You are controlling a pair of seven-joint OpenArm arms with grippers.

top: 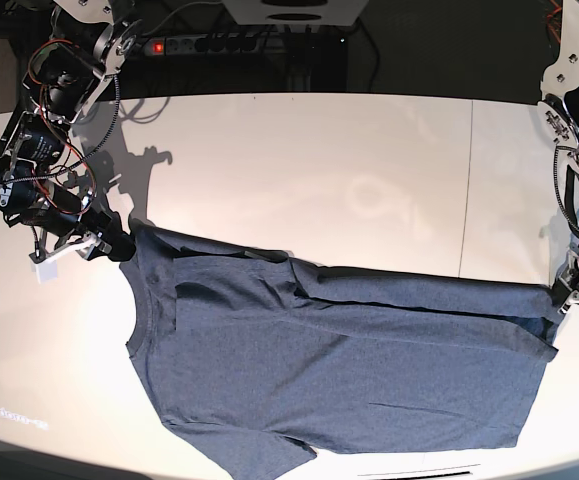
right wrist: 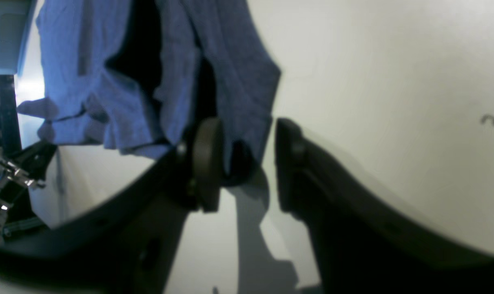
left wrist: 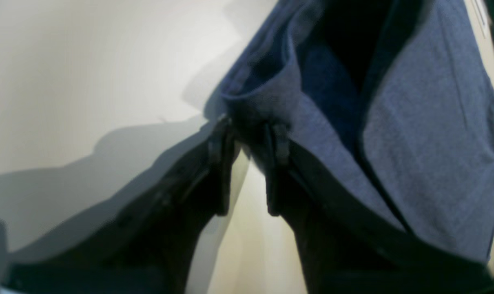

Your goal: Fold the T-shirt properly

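The slate-blue T-shirt lies spread across the white table, collar toward the left, with a folded band along its far edge. My left gripper is at its far right corner. In the left wrist view that gripper is part open at a bunched fold of the T-shirt, which sits raised above the table. My right gripper is at the shoulder on the left. In the right wrist view it stands open, with a lobe of the T-shirt between its fingers.
A power strip with a red light and loose cables lie beyond the table's far edge. A seam crosses the tabletop right of centre. The shirt's hem reaches close to the front edge. A small dark mark is on the table.
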